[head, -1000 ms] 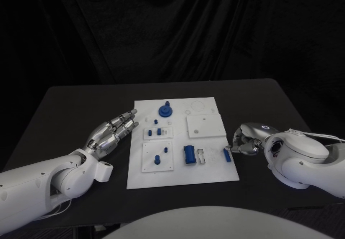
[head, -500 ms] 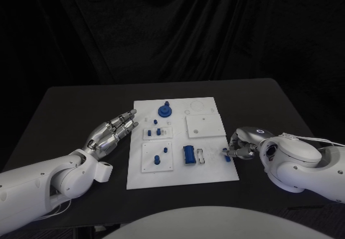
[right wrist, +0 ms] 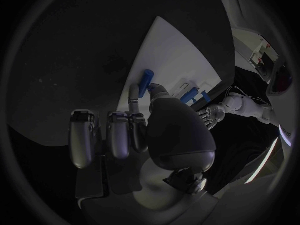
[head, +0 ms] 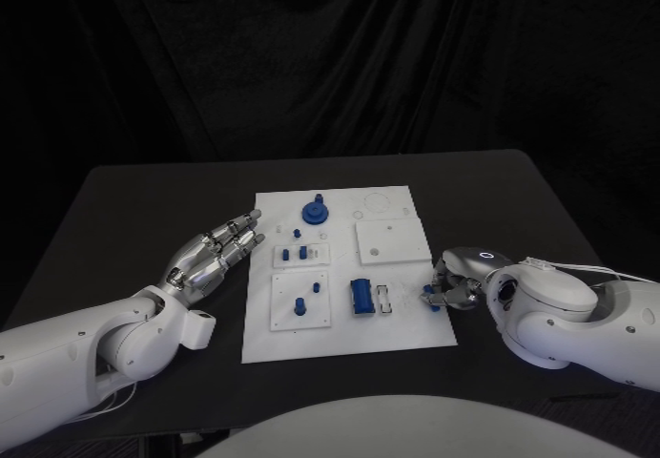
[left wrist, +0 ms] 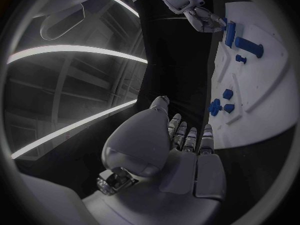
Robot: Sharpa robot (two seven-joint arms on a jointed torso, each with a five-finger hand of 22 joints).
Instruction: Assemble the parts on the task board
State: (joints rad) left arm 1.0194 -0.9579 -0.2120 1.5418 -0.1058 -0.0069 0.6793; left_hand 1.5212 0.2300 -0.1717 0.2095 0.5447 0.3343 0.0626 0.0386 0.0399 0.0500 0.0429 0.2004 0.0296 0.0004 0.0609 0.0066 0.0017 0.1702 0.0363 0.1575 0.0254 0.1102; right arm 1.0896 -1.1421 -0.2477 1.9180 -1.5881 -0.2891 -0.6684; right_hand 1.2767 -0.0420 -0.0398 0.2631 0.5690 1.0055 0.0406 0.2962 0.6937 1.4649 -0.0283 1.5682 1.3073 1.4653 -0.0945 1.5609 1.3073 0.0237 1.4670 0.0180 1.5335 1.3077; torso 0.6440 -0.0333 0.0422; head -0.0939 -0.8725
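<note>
The white task board (head: pixel 399 329) lies in the middle of the black table. A slim blue part (head: pixel 433 300) sits at the board's right edge, and my right hand (head: pixel 457 284) pinches its end between thumb and a finger. The right wrist view shows that blue part (right wrist: pixel 146 80) sticking out past the fingertips (right wrist: pixel 133 96), over the board's edge (right wrist: pixel 175 50). My left hand (head: pixel 215 252) hovers open beside the board's left edge, fingers stretched out. In the left wrist view my left hand (left wrist: pixel 181 150) points along the board (left wrist: pixel 262 110), with the right hand (left wrist: pixel 199 16) at the far side.
On the board stand a blue round part with a knob (head: pixel 315 210), small blue pegs (head: pixel 296 254), a blue peg (head: pixel 299 306) and a blue block (head: pixel 361 297). A raised white square (head: pixel 388 240) sits at the right rear. Bare table (head: pixel 137 200) surrounds the board.
My right hand has shifted left over the board's right edge with its thumb and finger at the slim blue part. The left arm has stayed still.
</note>
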